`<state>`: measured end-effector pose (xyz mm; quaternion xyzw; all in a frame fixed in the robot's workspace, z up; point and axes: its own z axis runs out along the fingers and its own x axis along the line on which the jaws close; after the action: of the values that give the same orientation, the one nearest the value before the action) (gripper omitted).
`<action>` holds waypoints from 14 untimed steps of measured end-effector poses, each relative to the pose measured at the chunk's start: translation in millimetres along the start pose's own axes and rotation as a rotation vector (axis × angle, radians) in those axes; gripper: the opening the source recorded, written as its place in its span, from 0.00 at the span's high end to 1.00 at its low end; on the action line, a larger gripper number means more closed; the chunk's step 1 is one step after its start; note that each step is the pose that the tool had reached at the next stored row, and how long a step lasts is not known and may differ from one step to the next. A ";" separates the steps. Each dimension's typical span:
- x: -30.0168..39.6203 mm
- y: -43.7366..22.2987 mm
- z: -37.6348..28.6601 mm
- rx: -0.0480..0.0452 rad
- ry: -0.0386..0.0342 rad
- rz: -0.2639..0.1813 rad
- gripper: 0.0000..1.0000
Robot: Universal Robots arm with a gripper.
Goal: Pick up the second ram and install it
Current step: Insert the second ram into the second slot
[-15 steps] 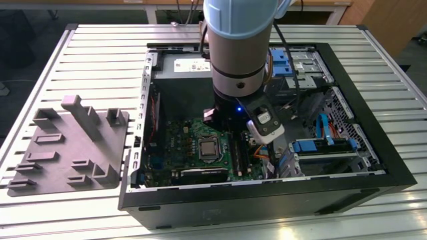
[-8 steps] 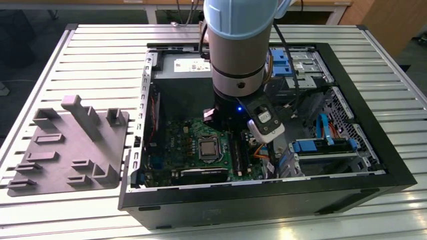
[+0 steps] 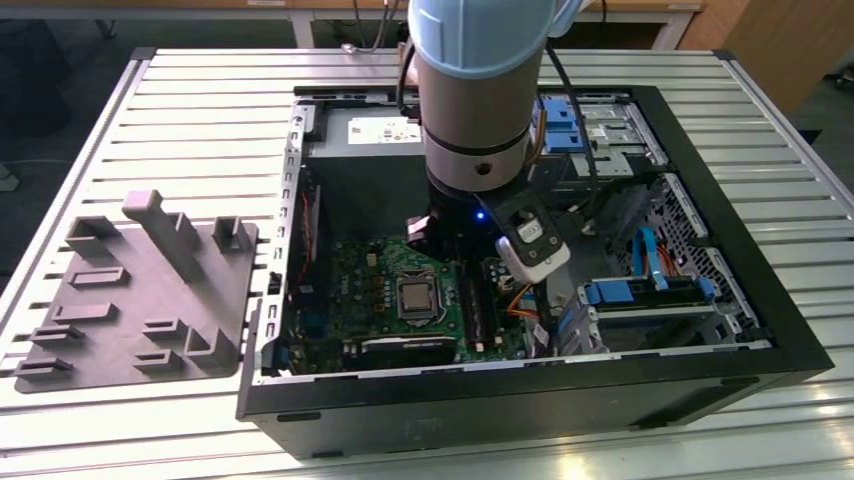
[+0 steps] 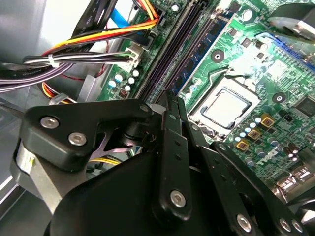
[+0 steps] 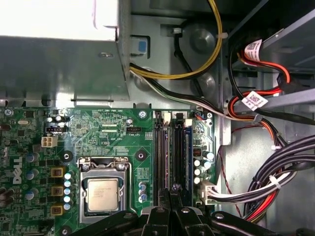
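My gripper [image 4: 171,98] hangs inside the open computer case, low over the green motherboard [image 5: 108,132]. Its two black fingers [image 4: 172,147] are pressed together, shut, with nothing visible between them. The fingertips [image 5: 170,191] sit just above one end of the row of black memory sockets [image 5: 161,157]. A ram stick with small dark chips [image 4: 199,49] stands seated in one socket [image 5: 181,152], right beside the fingertips. I cannot tell whether this is the second ram. In the exterior view the arm [image 3: 481,120] reaches down into the case and leaves most of the sockets in view.
The processor [image 5: 102,192] lies beside the sockets. Bundled cables [image 5: 275,182] run on the sockets' other side. The power supply [image 5: 59,49] fills one end of the case. A gray fixture [image 3: 134,290] lies on the slatted table at the exterior view's left.
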<state>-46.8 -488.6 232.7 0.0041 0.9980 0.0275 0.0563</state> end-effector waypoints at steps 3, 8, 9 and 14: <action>-0.1 0.8 0.8 -0.0026 0.0005 -0.007 0.88; 0.1 0.8 3.4 -0.0070 0.0008 -0.008 0.88; 0.1 0.8 3.4 -0.0069 0.0009 -0.008 0.88; 0.2 0.8 4.5 -0.0075 0.0007 -0.008 0.88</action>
<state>-46.5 -487.5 228.2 0.0000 0.9979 0.0310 0.0561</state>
